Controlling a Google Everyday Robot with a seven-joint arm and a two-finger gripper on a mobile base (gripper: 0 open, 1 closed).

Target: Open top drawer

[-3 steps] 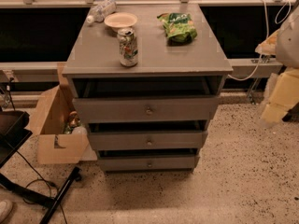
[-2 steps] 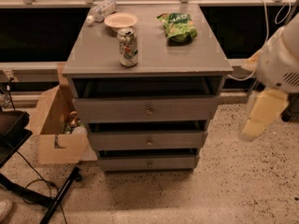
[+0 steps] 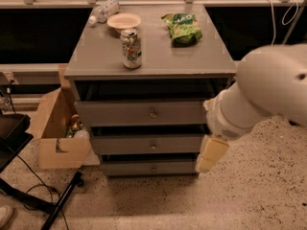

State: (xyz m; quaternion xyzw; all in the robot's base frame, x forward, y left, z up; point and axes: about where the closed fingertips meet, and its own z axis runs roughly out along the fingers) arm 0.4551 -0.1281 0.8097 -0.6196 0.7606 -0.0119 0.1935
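Clearly the top drawer lies up and left of the claw, its front running left to right under the counter, with the knob at centre. The claw hangs at the drawer's lower right; it is wide open. I judge the path to the knob free. A can and a green bag sit above the drawer, and a cardboard box stands to its left.

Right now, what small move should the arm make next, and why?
Probably swing the tool up and across toward the knob of the top drawer: it hangs by the right edge of the cabinet, level with the lower drawers.
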